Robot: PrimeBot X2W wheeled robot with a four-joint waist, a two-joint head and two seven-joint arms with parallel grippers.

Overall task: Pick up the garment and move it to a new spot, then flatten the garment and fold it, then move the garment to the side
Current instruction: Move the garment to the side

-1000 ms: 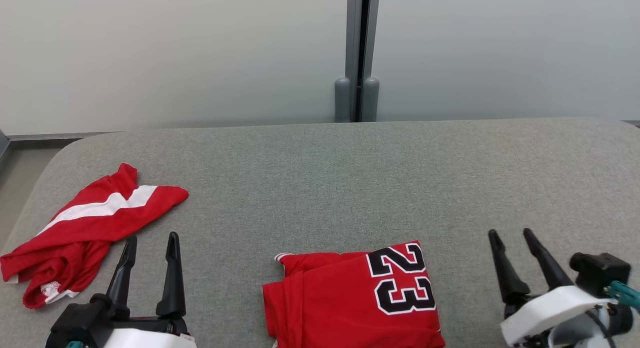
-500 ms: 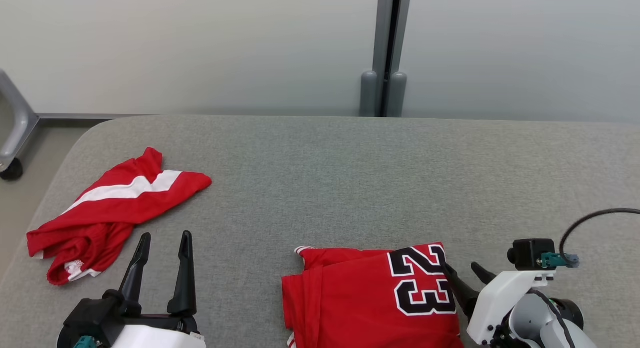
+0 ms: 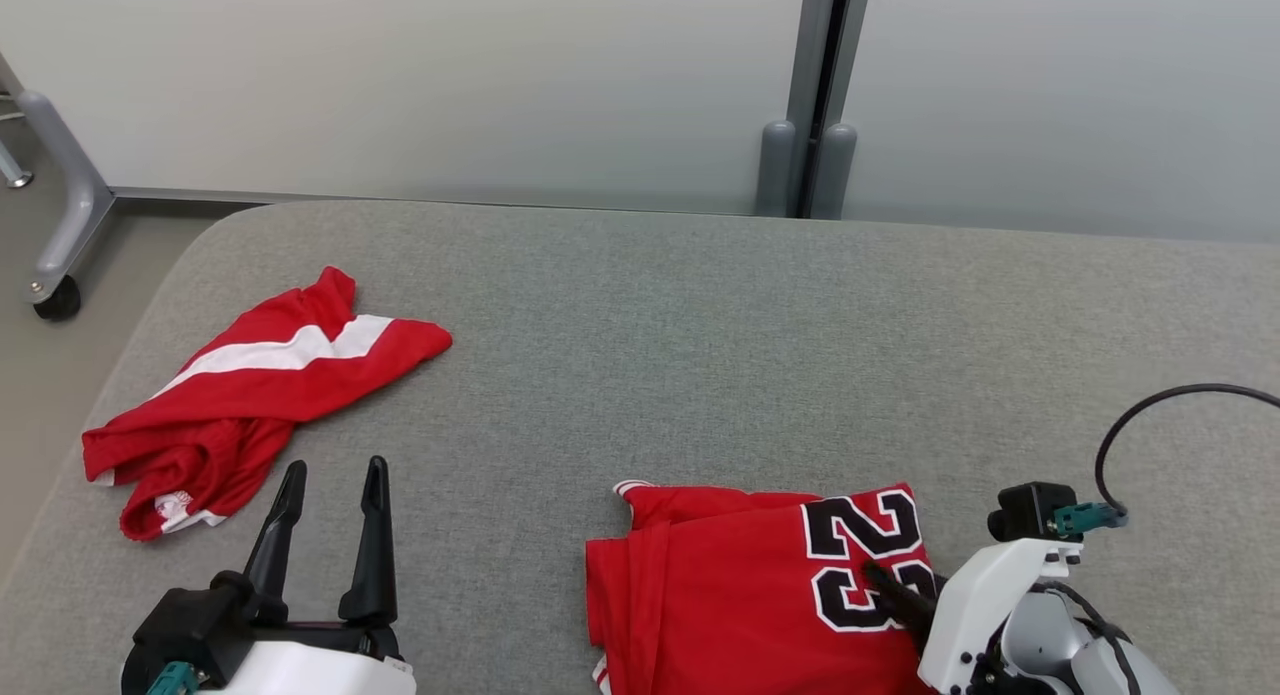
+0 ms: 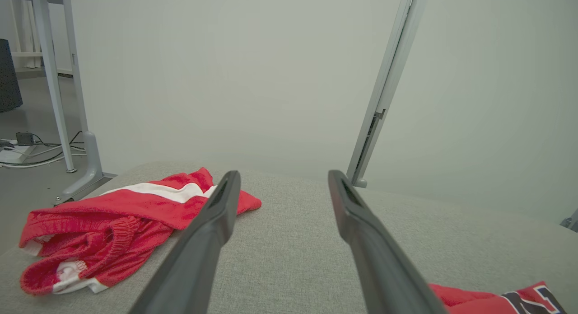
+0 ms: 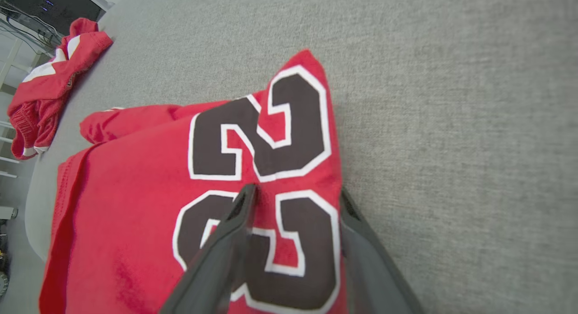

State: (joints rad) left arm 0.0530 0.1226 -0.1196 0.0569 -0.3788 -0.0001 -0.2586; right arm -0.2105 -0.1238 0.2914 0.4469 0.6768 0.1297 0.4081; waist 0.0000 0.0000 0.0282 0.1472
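As the right gripper [image 5: 296, 190], fingers parted, straddles the edge of the folded red jersey [image 5: 135, 192] at its white-outlined black 23 [image 5: 262, 138], the left gripper [image 4: 283, 174] gapes wide left of the jersey, above grey woven padding [image 3: 700, 325].

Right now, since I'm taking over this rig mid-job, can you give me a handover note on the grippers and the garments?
Left gripper: open, empty, over the grey table, near the crumpled red shorts.
Right gripper: open, astride the right edge of the red jersey, one finger over the 23, the other just off the cloth; not clamped.
Done: jersey lies folded at the near edge.
Left: grip it and move it aside. The shorts are not folded.
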